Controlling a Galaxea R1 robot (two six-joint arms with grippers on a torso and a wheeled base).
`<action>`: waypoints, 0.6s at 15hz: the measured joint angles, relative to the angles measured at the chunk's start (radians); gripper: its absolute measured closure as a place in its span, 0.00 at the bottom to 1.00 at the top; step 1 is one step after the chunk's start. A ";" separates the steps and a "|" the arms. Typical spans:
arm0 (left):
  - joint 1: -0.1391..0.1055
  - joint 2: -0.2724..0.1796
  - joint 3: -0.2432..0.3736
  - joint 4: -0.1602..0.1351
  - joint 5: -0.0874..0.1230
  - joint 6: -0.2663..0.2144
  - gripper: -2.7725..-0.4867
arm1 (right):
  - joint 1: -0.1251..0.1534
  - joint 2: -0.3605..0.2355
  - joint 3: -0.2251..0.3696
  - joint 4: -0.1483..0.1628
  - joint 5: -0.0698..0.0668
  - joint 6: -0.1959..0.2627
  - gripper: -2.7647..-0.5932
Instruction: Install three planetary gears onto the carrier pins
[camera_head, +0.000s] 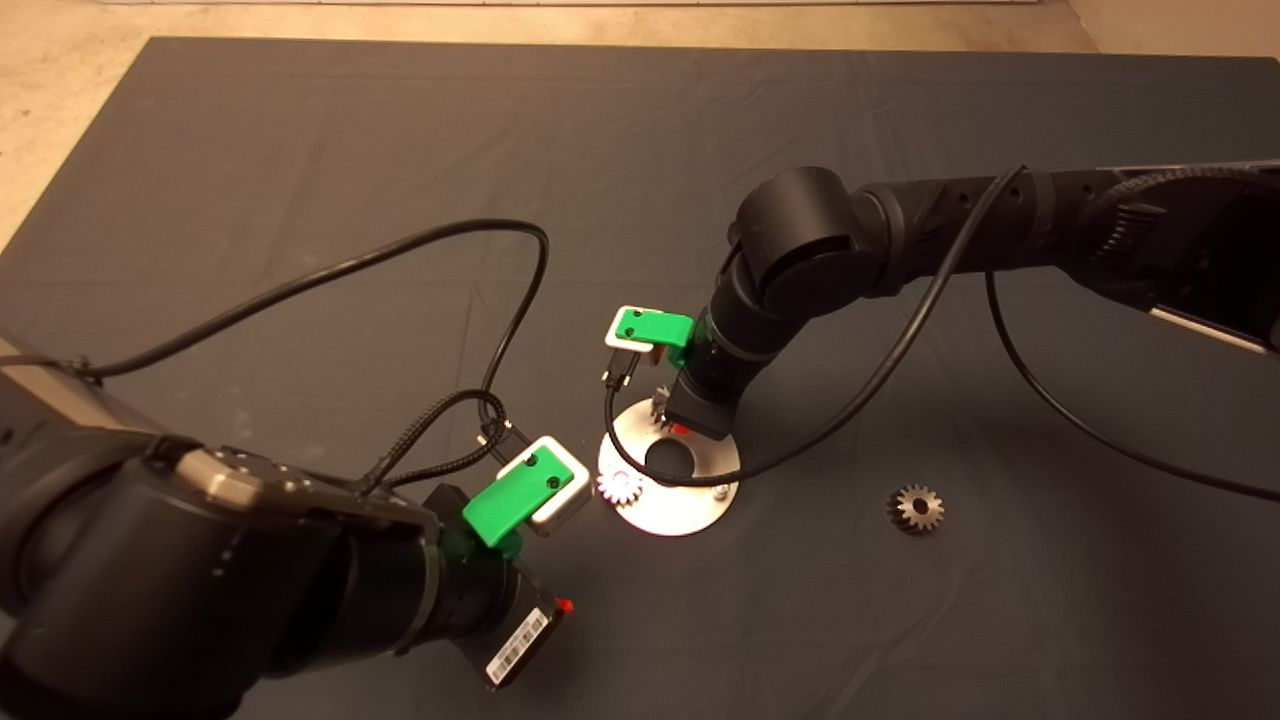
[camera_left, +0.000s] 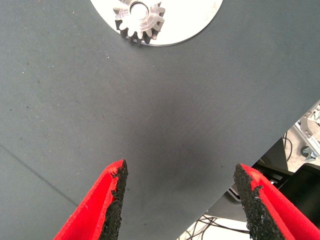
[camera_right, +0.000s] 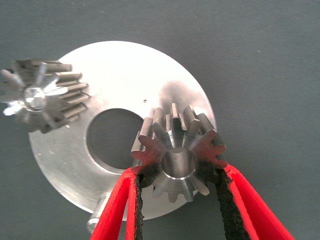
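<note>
Head view: right gripper (camera_head: 680, 428) over round plate (camera_head: 690, 510) on mat (camera_head: 300, 200); one gear (camera_head: 620, 487) seated on plate, spare gear (camera_head: 916, 508) lies apart on mat. Left gripper (camera_head: 560, 610) low left.

Left wrist view: left gripper (camera_left: 180, 200) jaws released above mat (camera_left: 150, 125), seated gear (camera_left: 139, 20) beyond.

Right wrist view: right gripper (camera_right: 177, 200) jaws clenched on gear (camera_right: 179, 152) above plate (camera_right: 125, 65); bare pin (camera_right: 97, 215) at plate edge.

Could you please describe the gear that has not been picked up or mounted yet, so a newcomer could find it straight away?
Start at the round silver plate in the middle of the dark mat. The loose gear lies flat on the bare mat beyond the plate, on the right arm's side. Unlike the mounted gear and the gear in the right gripper, nothing touches it.
</note>
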 joint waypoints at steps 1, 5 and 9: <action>0.000 0.000 0.000 0.000 0.000 0.000 0.57 | 0.000 0.000 0.000 -0.007 -0.004 0.000 0.89; 0.000 -0.006 0.000 0.000 0.000 0.000 0.57 | 0.001 0.002 -0.017 -0.010 -0.005 -0.036 0.89; 0.000 -0.006 0.000 0.000 0.000 0.000 0.57 | 0.001 0.002 -0.032 -0.013 -0.007 -0.041 0.89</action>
